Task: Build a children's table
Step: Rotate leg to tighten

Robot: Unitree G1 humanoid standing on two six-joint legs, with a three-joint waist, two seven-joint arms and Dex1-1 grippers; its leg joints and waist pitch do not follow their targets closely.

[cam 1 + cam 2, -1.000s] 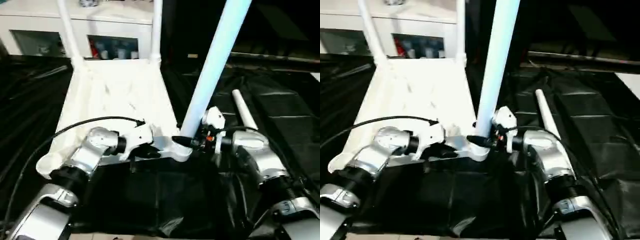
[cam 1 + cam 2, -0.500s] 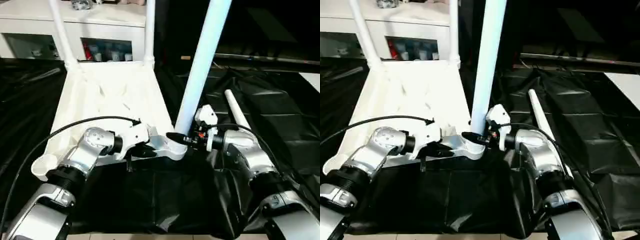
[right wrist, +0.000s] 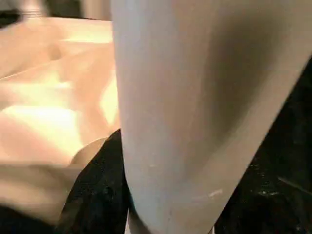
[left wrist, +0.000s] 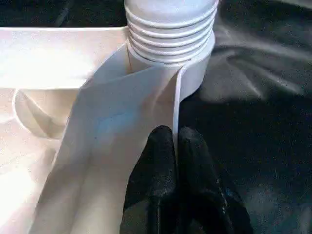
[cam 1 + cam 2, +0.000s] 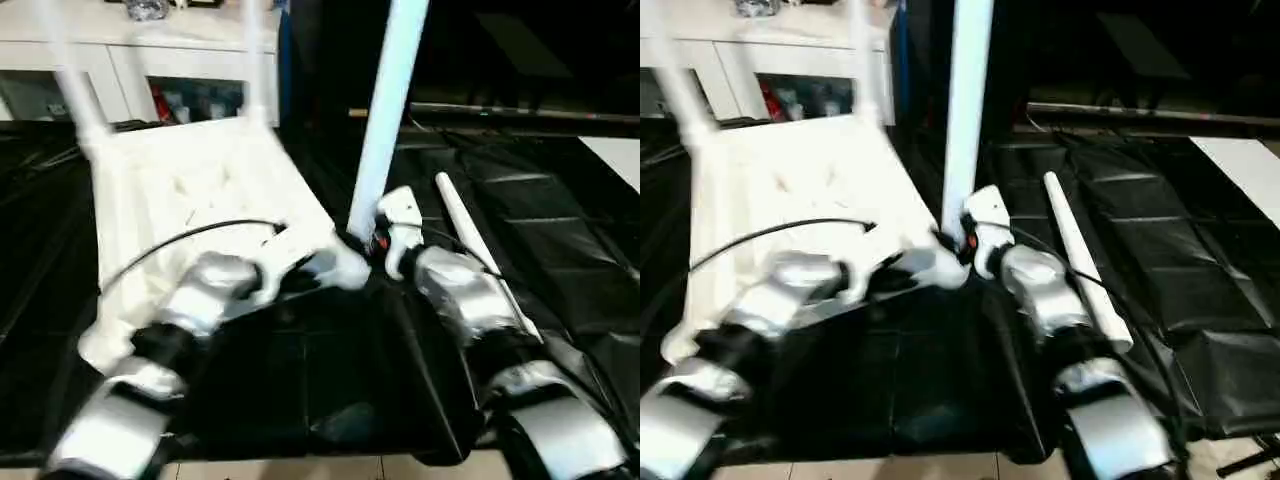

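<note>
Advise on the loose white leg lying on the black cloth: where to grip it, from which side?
Grip the loose leg mid-shaft, coming down from above with the fingers across the tube. It lies flat on the black cloth, so only its top and sides are free, and the plain round shaft should give a steadier hold than either end. The right gripper is nearest.

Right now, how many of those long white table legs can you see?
4. Two blurred legs stand at the tabletop's far corners, one stands at the near corner by the right gripper, one lies on the black cloth.
</note>
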